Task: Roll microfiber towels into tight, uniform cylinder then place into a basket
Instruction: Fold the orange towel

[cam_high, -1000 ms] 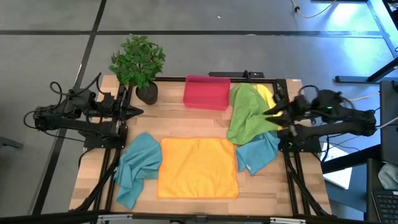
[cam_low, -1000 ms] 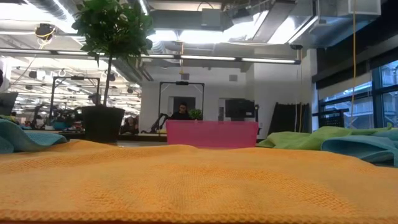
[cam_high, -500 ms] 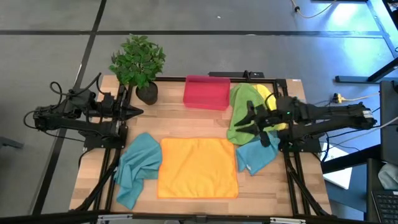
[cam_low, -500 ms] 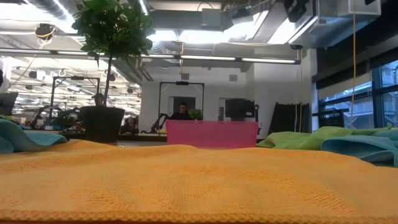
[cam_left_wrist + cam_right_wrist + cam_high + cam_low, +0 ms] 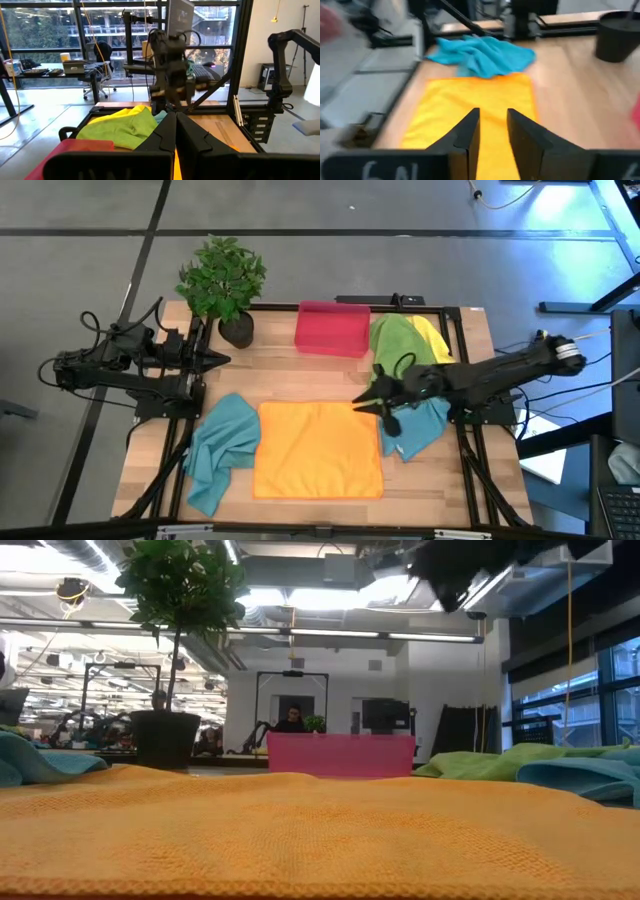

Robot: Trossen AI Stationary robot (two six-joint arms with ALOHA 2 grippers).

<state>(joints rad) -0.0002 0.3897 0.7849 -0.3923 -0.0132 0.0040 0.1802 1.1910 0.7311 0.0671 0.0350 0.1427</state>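
Observation:
An orange towel [image 5: 318, 448] lies spread flat at the table's middle; it also shows in the right wrist view [image 5: 475, 100]. A teal towel [image 5: 222, 448] lies crumpled to its left. Another teal towel [image 5: 415, 428], a green one [image 5: 395, 360] and a yellow one [image 5: 428, 335] are heaped at the right. The red-pink basket [image 5: 332, 328] stands at the far middle. My right gripper [image 5: 362, 403] hovers open above the orange towel's far right corner, touching nothing; its fingers show apart in the right wrist view [image 5: 493, 131]. My left gripper [image 5: 226, 361] waits shut at the left edge.
A potted plant [image 5: 224, 280] stands at the far left corner, left of the basket. Black frame rails run along the table's left and right sides. Bare wood shows between the basket and the orange towel.
My right gripper has swung from the table's right edge toward the middle and a little toward the near edge. It has passed over the green towel to the orange towel's far right corner. The towels have not moved.

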